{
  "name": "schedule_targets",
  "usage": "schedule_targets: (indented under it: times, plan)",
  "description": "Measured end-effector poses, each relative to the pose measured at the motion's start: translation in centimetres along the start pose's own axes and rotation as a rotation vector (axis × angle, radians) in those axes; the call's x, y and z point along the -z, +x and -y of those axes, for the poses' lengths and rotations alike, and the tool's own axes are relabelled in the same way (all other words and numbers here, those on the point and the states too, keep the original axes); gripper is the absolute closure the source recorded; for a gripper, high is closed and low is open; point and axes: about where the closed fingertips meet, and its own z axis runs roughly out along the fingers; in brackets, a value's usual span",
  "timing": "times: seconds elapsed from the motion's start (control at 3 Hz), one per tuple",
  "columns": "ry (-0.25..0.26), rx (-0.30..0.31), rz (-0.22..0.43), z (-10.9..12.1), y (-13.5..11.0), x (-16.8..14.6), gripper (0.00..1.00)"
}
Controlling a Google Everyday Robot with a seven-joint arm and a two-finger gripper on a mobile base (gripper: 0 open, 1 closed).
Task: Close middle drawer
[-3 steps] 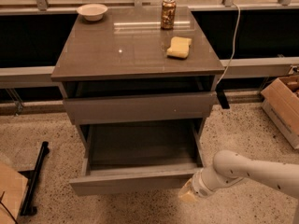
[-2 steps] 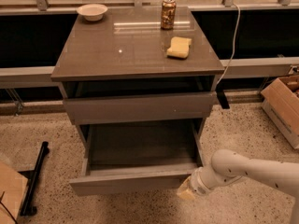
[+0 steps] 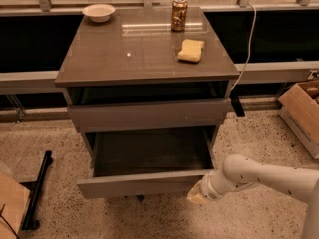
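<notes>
Cabinet [image 3: 144, 78] sits mid-view; its counter [image 3: 109, 54] carries a few bits. Mid drawer [image 3: 134, 185] is pulled well out of the cabinet's front, below the top drawer [image 3: 149, 114], inside plain grey and bare. Arm [image 3: 264, 176] comes in low from the cabinet's right. Pincer [image 3: 198, 195] sits at the right end of the mid drawer's front panel, at or just touching it. Can't confirm contact, and can't tell if it's released or clenched.

Step in hand, as I read it: push the mid drawer back into the cabinet. Contact point is off-centre, so a hard shove there could skew it on its runners & jam. Better to shift toward the panel's middle, or else push slow & straight toward the cabinet's back. Keep the force level: the panel is slim, no handle, and the pincer could slip under its lower edge. Aim for flush w/ the cabinet front.

Go gently. Bowl [image 3: 98, 12], sponge [image 3: 192, 50] & can [image 3: 179, 14] are on top, and a jolt could tip the can.
</notes>
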Motion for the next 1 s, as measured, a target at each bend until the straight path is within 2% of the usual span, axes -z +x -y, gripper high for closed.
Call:
schedule_targets:
  times: [0.67, 1.0]
  plan:
    - [0.057, 0.068, 0.025, 7.1, -2.3, -0.7, 1.00]
    - [0.131, 0.078, 0.060, 11.8, -4.2, 1.0, 1.00]
